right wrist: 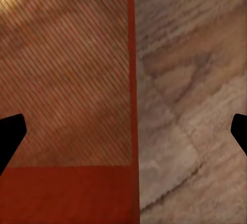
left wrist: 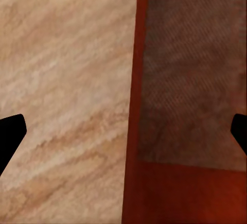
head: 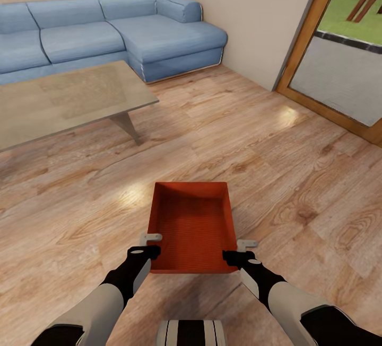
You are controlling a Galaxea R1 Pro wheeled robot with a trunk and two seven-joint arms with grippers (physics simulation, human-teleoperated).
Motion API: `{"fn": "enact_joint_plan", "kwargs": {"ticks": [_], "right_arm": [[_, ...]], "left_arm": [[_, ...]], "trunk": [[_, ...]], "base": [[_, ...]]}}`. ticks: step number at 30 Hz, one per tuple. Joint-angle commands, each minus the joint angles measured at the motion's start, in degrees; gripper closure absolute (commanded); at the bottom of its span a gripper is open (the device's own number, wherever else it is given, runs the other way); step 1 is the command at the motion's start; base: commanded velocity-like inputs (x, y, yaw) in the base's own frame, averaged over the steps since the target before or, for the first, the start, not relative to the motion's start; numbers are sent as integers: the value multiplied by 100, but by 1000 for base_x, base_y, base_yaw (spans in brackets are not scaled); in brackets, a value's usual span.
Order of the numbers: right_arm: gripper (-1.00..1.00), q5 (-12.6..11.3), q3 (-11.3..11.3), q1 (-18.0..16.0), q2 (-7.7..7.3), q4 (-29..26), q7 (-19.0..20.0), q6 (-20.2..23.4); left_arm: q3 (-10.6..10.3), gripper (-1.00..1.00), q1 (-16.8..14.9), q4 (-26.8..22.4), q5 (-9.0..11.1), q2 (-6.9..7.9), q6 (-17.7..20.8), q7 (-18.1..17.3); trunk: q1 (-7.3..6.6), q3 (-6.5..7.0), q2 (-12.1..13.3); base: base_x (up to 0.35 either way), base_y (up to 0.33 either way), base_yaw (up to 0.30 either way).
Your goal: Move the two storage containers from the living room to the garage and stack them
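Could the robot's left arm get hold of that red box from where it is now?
Probably yes. The left gripper hangs open right at the red box's left wall, one jaw on each side of the wall, with nothing in between. The right gripper straddles the opposite wall likewise.

Bin point(head: 192, 229) on the floor point(head: 276, 166), between both grippers.
Table point(head: 63, 99) ahead left, sofa point(head: 106, 33) behind it, door point(head: 339, 49) right.

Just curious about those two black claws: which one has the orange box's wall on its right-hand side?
The left gripper: it straddles the storage container's left wall, so the box lies to its right. The right gripper straddles the opposite wall.
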Motion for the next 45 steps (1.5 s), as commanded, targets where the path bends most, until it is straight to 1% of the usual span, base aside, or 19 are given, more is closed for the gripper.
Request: {"fn": "enact_joint_plan", "kwargs": {"ticks": [1, 16, 19, 42, 43, 45], "right_arm": [[-100, -58, 50, -3, 0, 3, -23, -20], [-100, -58, 48, -2, -2, 5, -23, -11], [-100, -58, 43, -4, 0, 5, -23, -18], [-100, -50, 43, -9, -2, 4, -15, -13], [100, -50, 43, -9, -5, 4, -15, -12], [100, -50, 44, -8, -4, 4, -15, -11]], "left_arm": [[3, -100, 0, -11, -4, -3, 35, 16], [3, -100, 0, -11, -5, -1, 30, 19], [3, -100, 0, -11, -5, -2, 26, 19], [9, -100, 0, -57, 19, 0, 33, 25], [10, 100, 0, -45, 20, 0, 32, 25], [14, 100, 0, -25, 34, -2, 35, 25]], "trunk": [[-1, -3, -1], [-1, -3, -1], [65, -57, -122], [65, -57, -122], [65, -57, -122], [65, -57, -122]], "base": [[0, 0, 0], [0, 0, 0], [0, 0, 0], [0, 0, 0], [0, 0, 0], [0, 0, 0]]}}
